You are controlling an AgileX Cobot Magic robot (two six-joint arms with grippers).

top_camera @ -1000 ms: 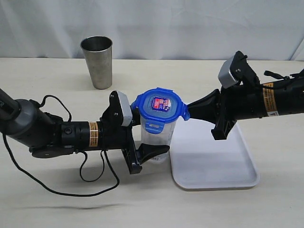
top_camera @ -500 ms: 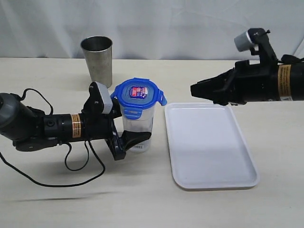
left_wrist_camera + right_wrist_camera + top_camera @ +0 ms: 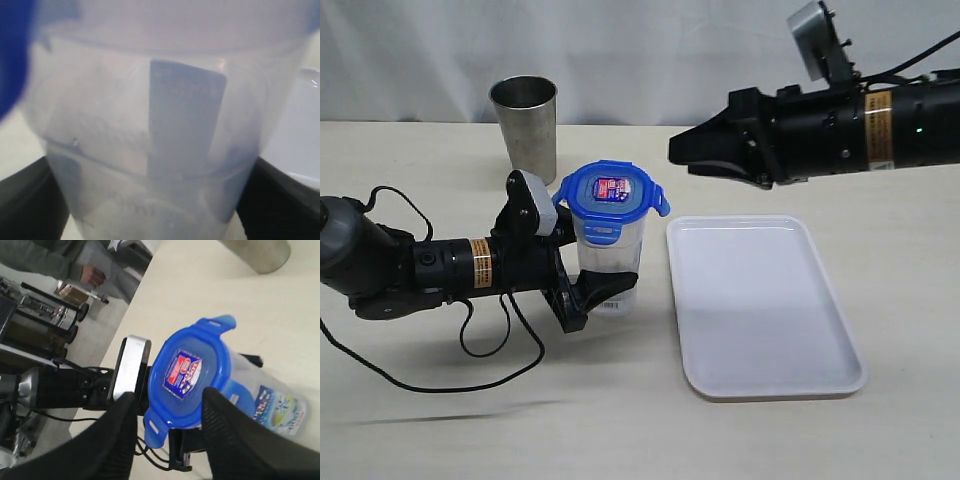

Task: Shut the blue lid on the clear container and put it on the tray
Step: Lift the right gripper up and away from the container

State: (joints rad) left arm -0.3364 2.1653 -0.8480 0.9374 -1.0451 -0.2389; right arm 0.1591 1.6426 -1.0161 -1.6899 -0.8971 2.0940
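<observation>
**Lidded canister gripped beside the tray, right arm open above**

Nearest the camera, the tray (image 3: 760, 310) lies flat and white on the pale table (image 3: 440, 400). Just beside its left edge, not on it, the clear container (image 3: 610, 255) stands upright. The left gripper (image 3: 608, 284) is clamped on its lower body, one black finger on each side. A barcode label (image 3: 612, 300) shows near the base, its digits too small to read. The right wrist view shows a blue-and-white printed panel (image 3: 277, 407) on the container's side, not legible.

The blue lid (image 3: 610, 190) sits on top with its front flap folded down and its side flaps sticking out. Its centre sticker (image 3: 182, 374) is red and purple, with blurred lettering.

An orange band label (image 3: 480, 262) wraps the left arm, its text unreadable.

Farther back and higher, the right gripper (image 3: 682, 150) hangs in the air with its fingers (image 3: 112, 440) spread, holding nothing. A steel tumbler (image 3: 525, 130) stands at the rear.
</observation>
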